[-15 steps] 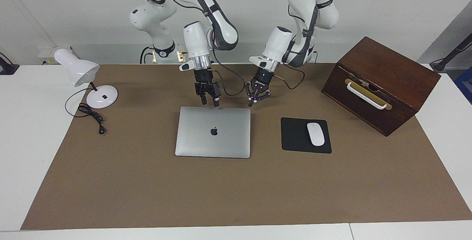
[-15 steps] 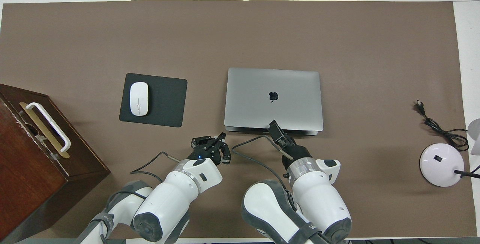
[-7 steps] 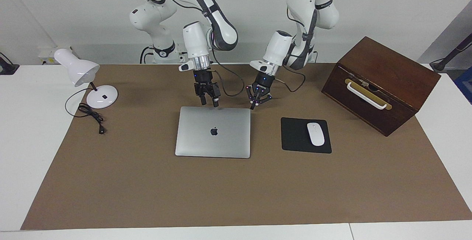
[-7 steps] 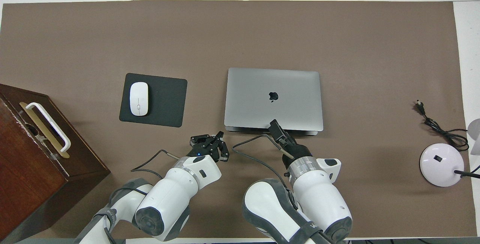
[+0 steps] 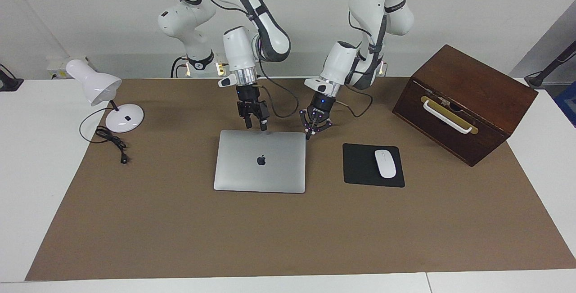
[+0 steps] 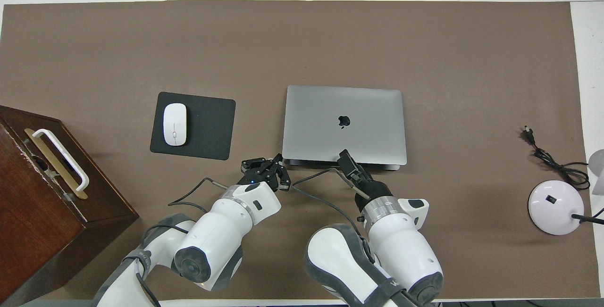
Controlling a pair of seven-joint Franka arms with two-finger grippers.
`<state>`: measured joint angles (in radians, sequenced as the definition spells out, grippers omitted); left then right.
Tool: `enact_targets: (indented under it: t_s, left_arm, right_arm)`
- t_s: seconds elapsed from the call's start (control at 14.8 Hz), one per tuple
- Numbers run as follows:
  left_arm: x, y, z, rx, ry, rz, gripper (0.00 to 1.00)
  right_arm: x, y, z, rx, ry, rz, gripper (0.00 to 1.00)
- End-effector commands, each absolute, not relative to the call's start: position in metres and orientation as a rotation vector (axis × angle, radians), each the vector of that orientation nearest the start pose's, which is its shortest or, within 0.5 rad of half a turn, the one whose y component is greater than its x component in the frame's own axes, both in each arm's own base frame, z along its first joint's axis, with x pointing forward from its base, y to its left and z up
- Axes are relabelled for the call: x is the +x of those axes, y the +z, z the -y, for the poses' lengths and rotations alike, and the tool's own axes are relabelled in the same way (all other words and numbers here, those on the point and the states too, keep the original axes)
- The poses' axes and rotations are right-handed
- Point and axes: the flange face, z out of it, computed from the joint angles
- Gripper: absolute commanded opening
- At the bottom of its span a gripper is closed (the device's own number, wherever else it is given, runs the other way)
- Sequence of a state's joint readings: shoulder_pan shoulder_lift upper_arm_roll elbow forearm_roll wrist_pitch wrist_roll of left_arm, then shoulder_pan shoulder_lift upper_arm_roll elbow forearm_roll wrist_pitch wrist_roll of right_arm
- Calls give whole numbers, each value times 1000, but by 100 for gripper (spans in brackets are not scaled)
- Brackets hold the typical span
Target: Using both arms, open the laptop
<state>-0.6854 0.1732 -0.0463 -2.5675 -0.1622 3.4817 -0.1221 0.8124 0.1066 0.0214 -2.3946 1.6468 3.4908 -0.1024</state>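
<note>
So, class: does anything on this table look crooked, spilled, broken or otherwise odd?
Only the wooden box stands out: it sits turned at an angle to the table edge at the left arm's end. The laptop lies closed and square, the mouse rests on its pad, and nothing looks spilled or broken.

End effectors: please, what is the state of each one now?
Left end effector: open, holds nothing, by the laptop corner.
Right end effector: open, holds nothing, over the laptop's near edge.

White mouse [image 5: 385, 163] on black pad [image 5: 360, 167]; lamp [image 5: 105, 92]; wooden box [image 5: 472, 90].
</note>
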Motion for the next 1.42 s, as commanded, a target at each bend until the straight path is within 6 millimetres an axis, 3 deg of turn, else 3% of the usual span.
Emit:
enact_targets:
  t_s: [0.0, 0.67, 1.35]
  left_arm:
    - [397, 286, 326, -3176, -1182, -687, 0]
    - [411, 274, 327, -3171, -1165, -679, 0]
    - [410, 280, 330, -3161, -1191, -709, 0]
  right_arm:
    - [405, 320, -248, -2382, -720, -1032, 99]
    - [407, 320, -246, -2385, -723, -1030, 99]
    - [408, 321, -247, -2379, -725, -1029, 99]
